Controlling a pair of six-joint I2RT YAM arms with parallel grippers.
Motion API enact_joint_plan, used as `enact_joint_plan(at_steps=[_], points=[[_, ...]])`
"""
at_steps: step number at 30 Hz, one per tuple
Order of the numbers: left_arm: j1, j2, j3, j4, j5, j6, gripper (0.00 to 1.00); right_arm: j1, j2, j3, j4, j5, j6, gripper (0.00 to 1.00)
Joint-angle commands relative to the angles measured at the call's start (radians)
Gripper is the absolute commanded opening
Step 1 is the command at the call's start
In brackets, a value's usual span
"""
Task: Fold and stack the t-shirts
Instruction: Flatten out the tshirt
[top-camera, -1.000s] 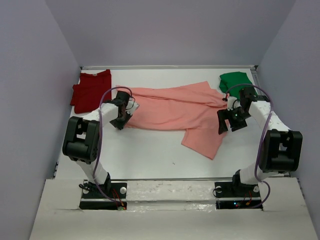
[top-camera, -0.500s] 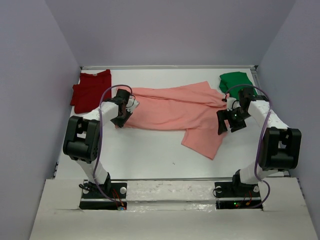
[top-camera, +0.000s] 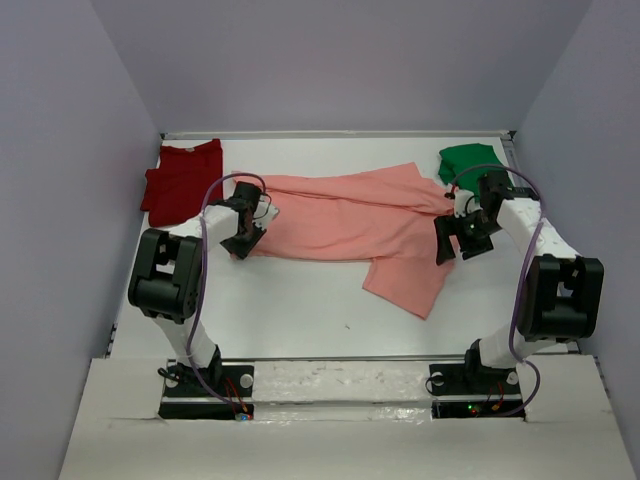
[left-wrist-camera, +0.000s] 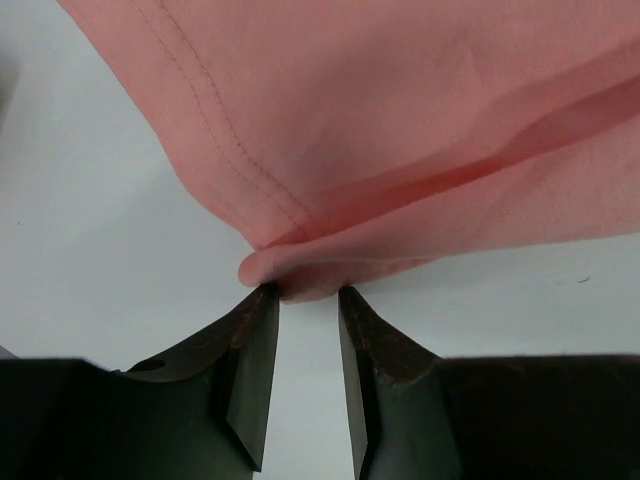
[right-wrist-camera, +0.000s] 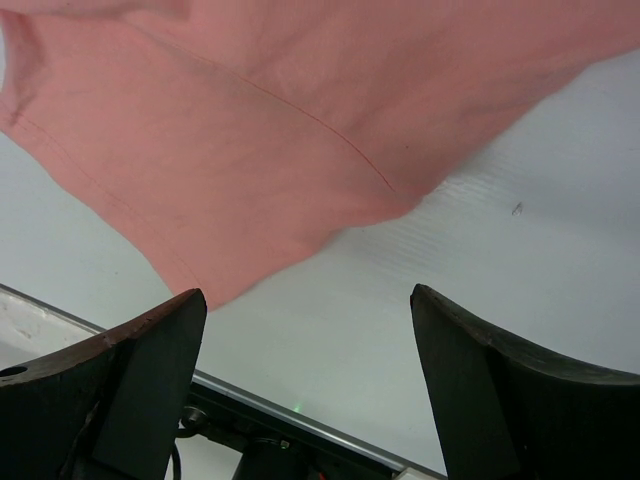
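Observation:
The salmon-pink t-shirt lies spread and rumpled across the middle of the table, one flap trailing toward the front right. My left gripper is at its left edge. In the left wrist view the gripper stands narrowly open, and the fingertips touch a folded corner of the pink cloth with bare table showing between them. My right gripper hovers wide open by the shirt's right side and holds nothing. The dark red t-shirt lies at the back left. At the back right sits the bright green t-shirt.
Pale walls enclose the white table on three sides. A metal rail runs along the table's front edge, above the arm bases.
The left jaws have parted slightly at the shirt's corner. The right gripper has stayed almost where it was. The shirts lie as before.

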Motion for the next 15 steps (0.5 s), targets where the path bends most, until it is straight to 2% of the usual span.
enact_joint_plan(at_steps=[1, 9, 10, 11, 13, 15], points=[[0.004, 0.012, -0.013, 0.008, 0.007, 0.010, 0.42, -0.006, -0.016, 0.048, -0.012, 0.004, 0.009, 0.88], [0.004, 0.027, -0.017, 0.019, 0.004, 0.007, 0.30, -0.006, -0.033, 0.057, -0.022, 0.010, 0.008, 0.89], [0.004, 0.027, -0.017, 0.019, 0.004, 0.006, 0.27, -0.006, -0.033, 0.055, -0.024, 0.009, 0.008, 0.89], [0.004, 0.029, -0.016, 0.019, 0.005, 0.006, 0.17, -0.006, -0.034, 0.054, -0.024, 0.010, 0.006, 0.89], [0.004, 0.027, -0.016, 0.017, 0.002, 0.004, 0.05, -0.006, -0.030, 0.048, -0.022, 0.013, 0.005, 0.88], [0.004, 0.027, -0.014, 0.016, -0.001, 0.006, 0.00, -0.006, -0.030, 0.042, -0.019, 0.013, 0.003, 0.89]])
